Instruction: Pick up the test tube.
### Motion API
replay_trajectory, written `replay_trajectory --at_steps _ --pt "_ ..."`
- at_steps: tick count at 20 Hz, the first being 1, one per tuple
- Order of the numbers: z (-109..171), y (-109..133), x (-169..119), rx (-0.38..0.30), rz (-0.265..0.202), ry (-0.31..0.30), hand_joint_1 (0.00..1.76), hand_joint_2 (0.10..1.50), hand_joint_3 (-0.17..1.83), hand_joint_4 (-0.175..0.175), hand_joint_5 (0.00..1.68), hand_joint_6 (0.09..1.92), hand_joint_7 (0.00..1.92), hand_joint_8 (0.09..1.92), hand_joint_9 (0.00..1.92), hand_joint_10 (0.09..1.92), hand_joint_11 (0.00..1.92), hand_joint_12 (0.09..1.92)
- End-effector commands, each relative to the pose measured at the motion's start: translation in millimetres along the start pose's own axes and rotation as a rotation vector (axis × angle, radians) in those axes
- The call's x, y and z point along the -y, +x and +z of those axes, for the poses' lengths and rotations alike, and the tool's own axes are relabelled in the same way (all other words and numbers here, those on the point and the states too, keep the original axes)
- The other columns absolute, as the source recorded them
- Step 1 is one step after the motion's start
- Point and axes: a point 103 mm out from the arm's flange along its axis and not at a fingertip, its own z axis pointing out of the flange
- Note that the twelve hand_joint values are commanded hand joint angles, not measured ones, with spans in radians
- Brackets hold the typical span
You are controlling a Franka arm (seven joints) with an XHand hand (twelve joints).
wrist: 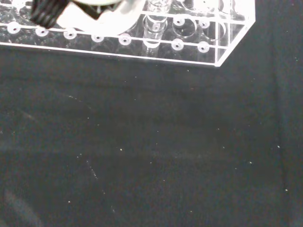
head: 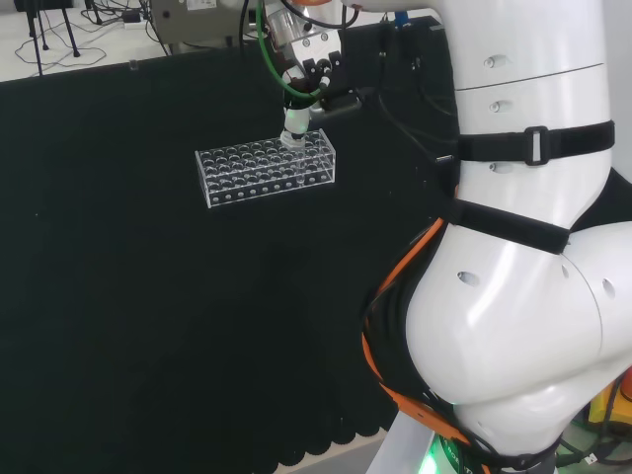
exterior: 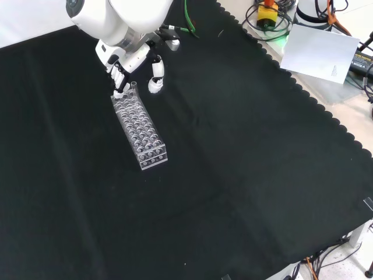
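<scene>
Hand at the far end of the rack, tube between its fingers

In the front view, the clear rack [exterior: 140, 129] lies upper left on the black cloth [exterior: 233, 175]; at its far end a tube [exterior: 133, 87] stands upright, and the hand [exterior: 125, 64] above it is still open about the tube's top, with one finger well clear of it. A tilted lift could jam the tube in its hole and drag the rack along.

One clear plastic many-holed test tube rack [head: 266, 171], one clear glass test tube [exterior: 133, 88], one black-and-white robot hand [exterior: 131, 63]
</scene>
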Motion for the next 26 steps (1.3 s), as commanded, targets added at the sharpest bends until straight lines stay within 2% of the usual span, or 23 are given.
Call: replay_trajectory --at_steps 1,7,14,19,20,21,23,26 --pt "0 -2 3 -0.005 0.004 -0.004 0.91 0.65 0.59 -0.080 0.41 0.30 0.56 0.89 0.46 0.93 0.25 1.52" --pt "3 7 3 -0.054 0.002 -0.010 0.94 0.63 0.63 -0.092 0.40 0.60 0.78 0.87 0.63 0.86 0.34 1.48" --pt "6 12 -11 -0.105 0.037 -0.021 0.96 0.62 0.66 -0.118 0.49 0.75 0.95 0.86 0.83 0.80 0.48 1.43" --pt "0 23 -18 -0.105 0.092 -0.111 1.03 0.62 0.66 -0.169 0.77 0.79 1.25 0.76 1.13 0.69 0.75 1.30" --pt "-2 25 -18 -0.108 0.099 -0.140 1.05 0.62 0.67 -0.173 0.85 0.77 1.34 0.72 1.21 0.67 0.82 1.26" --pt "-3 27 -18 -0.108 0.105 -0.165 1.10 0.68 0.59 -0.171 0.99 0.75 1.43 0.67 1.29 0.64 0.89 1.24" --pt "-7 28 -16 -0.104 0.111 -0.208 1.18 0.72 0.52 -0.174 1.20 0.63 1.56 0.61 1.44 0.60 1.09 1.15" --pt "-12 29 -14 -0.114 0.106 -0.243 1.22 0.71 0.54 -0.175 1.30 0.55 1.65 0.60 1.56 0.64 1.32 0.98"
